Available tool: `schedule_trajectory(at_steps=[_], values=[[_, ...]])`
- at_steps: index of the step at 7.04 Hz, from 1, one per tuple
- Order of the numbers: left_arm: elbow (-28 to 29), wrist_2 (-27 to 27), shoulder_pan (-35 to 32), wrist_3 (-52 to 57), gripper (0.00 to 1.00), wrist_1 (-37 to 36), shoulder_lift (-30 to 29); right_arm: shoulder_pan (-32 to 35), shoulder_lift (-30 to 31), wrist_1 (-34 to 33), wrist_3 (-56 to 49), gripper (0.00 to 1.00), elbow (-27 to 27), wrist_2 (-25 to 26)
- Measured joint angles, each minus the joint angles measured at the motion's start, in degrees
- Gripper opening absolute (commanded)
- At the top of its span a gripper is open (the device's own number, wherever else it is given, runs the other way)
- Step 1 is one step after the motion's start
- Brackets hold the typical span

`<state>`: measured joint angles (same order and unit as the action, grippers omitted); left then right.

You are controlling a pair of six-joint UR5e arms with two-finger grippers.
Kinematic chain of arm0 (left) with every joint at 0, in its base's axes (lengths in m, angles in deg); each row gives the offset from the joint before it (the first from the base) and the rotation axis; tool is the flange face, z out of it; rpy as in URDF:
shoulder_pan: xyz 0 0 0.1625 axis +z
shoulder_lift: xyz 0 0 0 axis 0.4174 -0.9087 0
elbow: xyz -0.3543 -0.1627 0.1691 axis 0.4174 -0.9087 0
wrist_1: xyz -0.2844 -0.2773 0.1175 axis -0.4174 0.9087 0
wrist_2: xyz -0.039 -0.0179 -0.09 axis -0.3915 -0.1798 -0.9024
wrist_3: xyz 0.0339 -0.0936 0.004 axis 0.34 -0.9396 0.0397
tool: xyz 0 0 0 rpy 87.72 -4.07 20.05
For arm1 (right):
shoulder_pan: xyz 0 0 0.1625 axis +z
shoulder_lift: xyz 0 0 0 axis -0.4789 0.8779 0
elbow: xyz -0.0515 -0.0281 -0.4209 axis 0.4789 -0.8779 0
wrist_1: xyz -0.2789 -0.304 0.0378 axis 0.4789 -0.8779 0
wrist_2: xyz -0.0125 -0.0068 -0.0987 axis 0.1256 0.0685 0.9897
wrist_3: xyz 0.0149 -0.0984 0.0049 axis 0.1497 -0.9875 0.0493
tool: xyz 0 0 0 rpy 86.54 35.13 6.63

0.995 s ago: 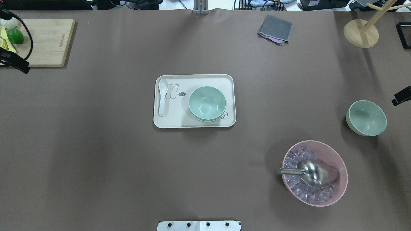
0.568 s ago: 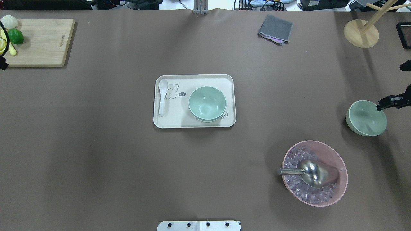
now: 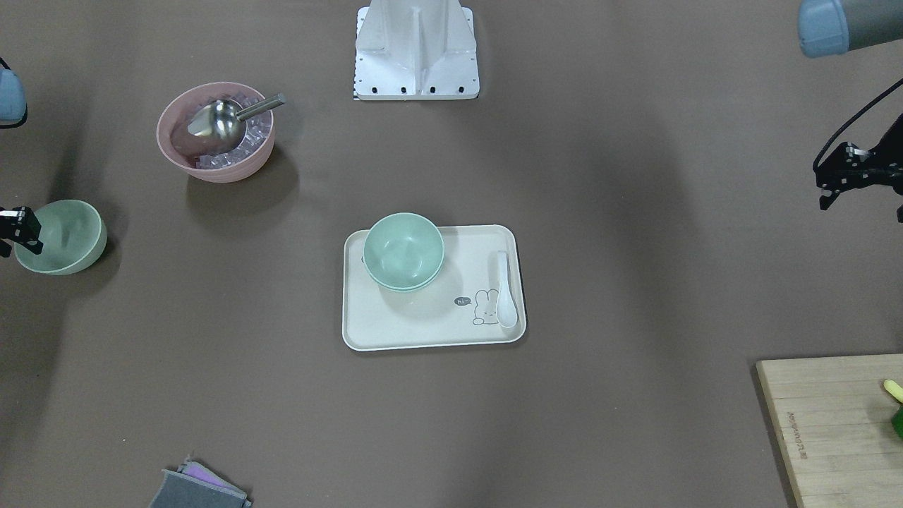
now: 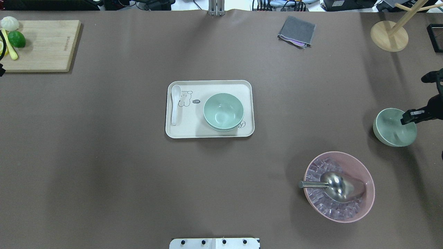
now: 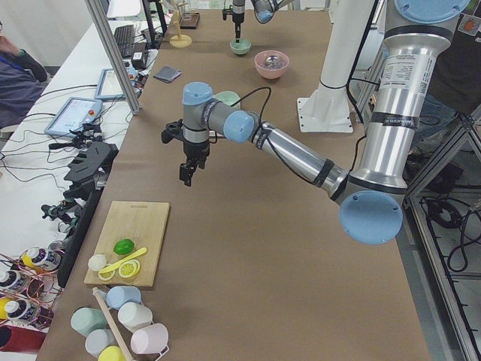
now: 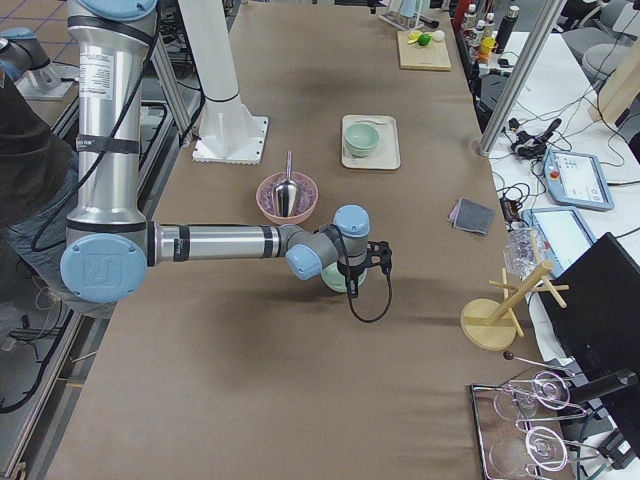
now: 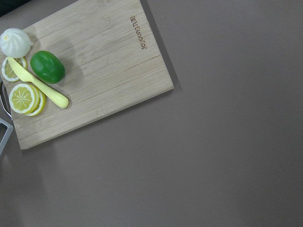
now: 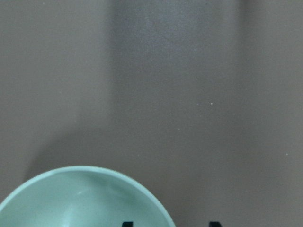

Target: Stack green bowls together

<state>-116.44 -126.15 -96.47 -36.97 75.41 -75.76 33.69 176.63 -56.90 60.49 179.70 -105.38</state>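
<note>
Stacked pair: Two green bowls (image 4: 223, 111) sat nested one inside the other on the right half of a cream tray (image 4: 187, 129) at the middle of the brown surface (image 4: 104, 155).
Lone bowl: The third green bowl (image 4: 391, 129) stood upright on the bare surface well to the robot's right of the tray, apart from the pair.
Right gripper (image 8: 170, 223): It hung at the lone bowl's outer rim, its jaws spread apart, one tip over the bowl's inside and the other over the surface outside the rim.
Left gripper (image 3: 846, 180): It was held above the surface far to the robot's left, near a wooden cutting board (image 4: 48, 45); its jaws stood wide open.
On the tray: A white spoon (image 4: 175, 103) lay along the left edge.
Nearby: A larger pink bowl (image 4: 360, 166) of ice, with a metal scoop (image 4: 341, 186) in it, sat nearer the robot than the lone bowl.
Far edge: A folded grey cloth (image 4: 297, 31).
</note>
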Motion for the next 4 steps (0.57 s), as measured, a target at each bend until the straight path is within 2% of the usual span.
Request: schedule_trajectory(at_steps=[4], values=[[0.07, 0.01, 0.00, -0.32, 0.98, 0.09, 0.15, -0.08, 1.50, 0.76, -0.27, 0.24, 0.94, 0.05]])
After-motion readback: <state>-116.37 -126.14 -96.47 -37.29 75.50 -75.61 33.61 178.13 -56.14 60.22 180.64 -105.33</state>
